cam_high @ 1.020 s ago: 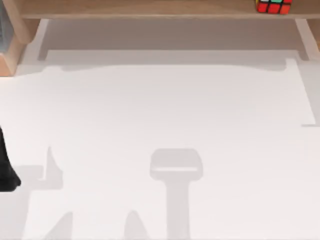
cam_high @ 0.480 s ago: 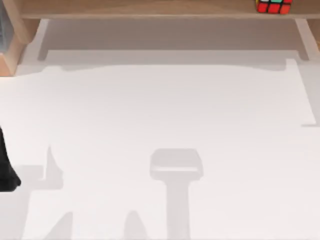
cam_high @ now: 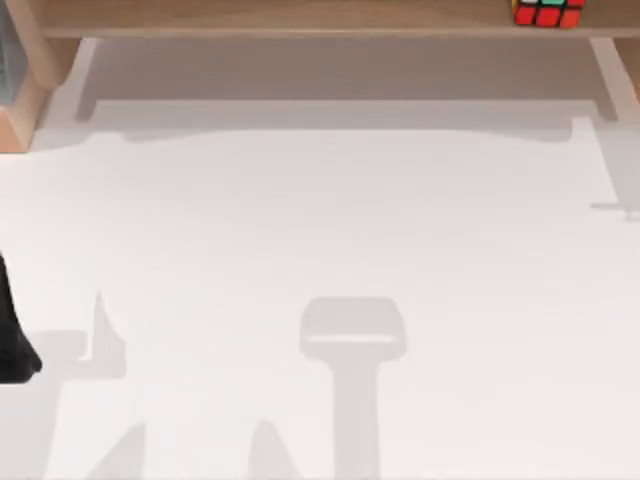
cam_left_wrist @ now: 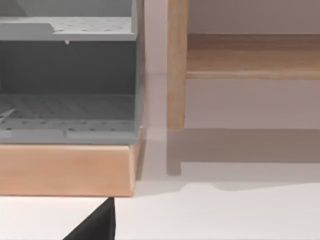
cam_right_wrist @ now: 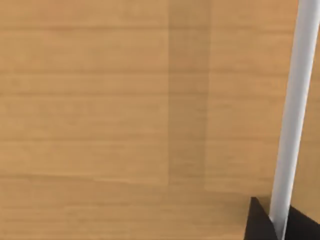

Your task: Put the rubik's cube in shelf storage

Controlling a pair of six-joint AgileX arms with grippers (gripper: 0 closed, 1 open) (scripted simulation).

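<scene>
Top view: rubik's cube (cam_high: 547, 12) stays on shelf storage (cam_high: 300, 17), only a right-side shadow retreats, looks placed; jaws' state can't tell.

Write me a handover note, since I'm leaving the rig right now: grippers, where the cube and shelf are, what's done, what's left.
Left arm: parked at the table's left edge.
Right wrist view: a planked wooden surface and a pale upright.
Rubik's cube: resting on the board of the shelf storage, near its right end, free of any gripper.
Done: cube appears placed.
Left: probably only pulling the right arm back.
</scene>
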